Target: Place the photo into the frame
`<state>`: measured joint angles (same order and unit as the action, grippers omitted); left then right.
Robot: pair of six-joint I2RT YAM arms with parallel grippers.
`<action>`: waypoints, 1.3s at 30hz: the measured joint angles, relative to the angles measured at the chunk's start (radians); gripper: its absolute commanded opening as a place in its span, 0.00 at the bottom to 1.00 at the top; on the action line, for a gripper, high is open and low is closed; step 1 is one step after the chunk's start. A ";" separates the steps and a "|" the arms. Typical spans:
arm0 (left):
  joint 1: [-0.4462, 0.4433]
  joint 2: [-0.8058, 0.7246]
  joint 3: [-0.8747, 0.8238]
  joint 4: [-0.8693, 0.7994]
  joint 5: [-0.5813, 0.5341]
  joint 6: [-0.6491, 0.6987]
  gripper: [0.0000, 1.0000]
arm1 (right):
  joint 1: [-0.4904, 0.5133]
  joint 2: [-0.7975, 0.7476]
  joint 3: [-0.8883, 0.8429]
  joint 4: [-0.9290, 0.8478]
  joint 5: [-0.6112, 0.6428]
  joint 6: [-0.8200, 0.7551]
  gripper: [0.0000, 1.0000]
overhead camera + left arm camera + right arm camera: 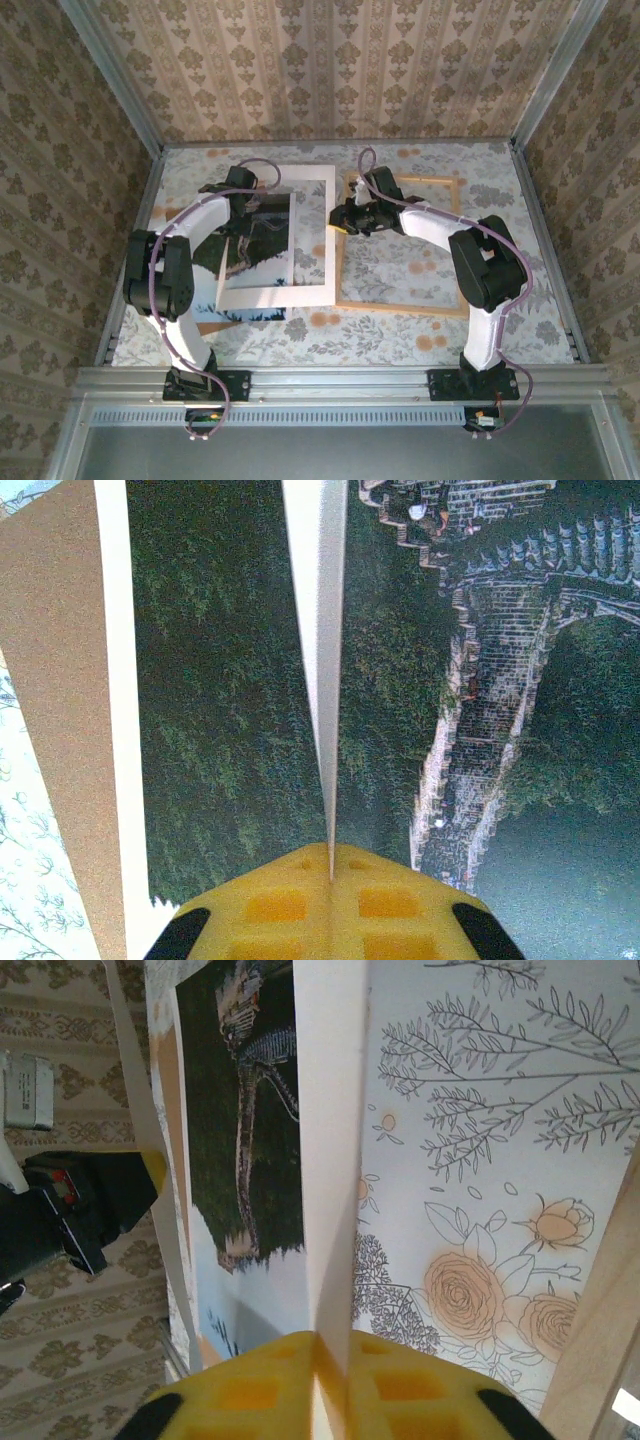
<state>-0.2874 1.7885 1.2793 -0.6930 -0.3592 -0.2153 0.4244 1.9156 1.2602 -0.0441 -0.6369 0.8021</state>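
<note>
The photo [262, 240], a dark green hill with a stone wall, lies left of centre on a brown board [50, 680]. Above it a white window mat [315, 255] is held up. My left gripper [240, 212] is shut on the mat's left strip. In the left wrist view the yellow jaws [331, 865] pinch that thin white edge [318, 630] over the photo [220, 710]. My right gripper [338, 222] is closing on the mat's right strip [330, 1160], its jaws [330, 1345] not yet shut. The light wood frame [400, 305] lies open on the right, beside the mat.
A floral tablecloth [400, 260] covers the table and shows through the frame. The frame's wooden rail [600, 1330] runs close to the right of my right gripper. A corner of the brown board [212, 327] pokes out at the near left. Metal rails [545, 230] edge the table.
</note>
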 measured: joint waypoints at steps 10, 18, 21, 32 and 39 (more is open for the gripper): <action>-0.002 0.005 0.013 0.002 0.023 -0.003 0.35 | -0.002 -0.072 -0.016 0.001 0.004 0.008 0.00; -0.006 -0.004 0.034 0.039 0.167 -0.027 0.63 | -0.045 -0.175 -0.004 -0.211 0.031 -0.103 0.00; -0.006 -0.047 0.032 0.070 0.251 -0.035 0.64 | -0.091 -0.249 0.026 -0.330 0.031 -0.167 0.00; -0.006 -0.258 0.001 0.198 0.402 -0.068 0.63 | -0.360 -0.513 0.225 -0.721 -0.005 -0.389 0.00; -0.021 -0.241 -0.026 0.215 0.443 -0.077 0.63 | -0.518 -0.340 0.223 -0.872 0.108 -0.530 0.00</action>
<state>-0.3080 1.5471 1.2537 -0.4782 0.0834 -0.2920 -0.0940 1.5753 1.4834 -0.9161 -0.5289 0.2718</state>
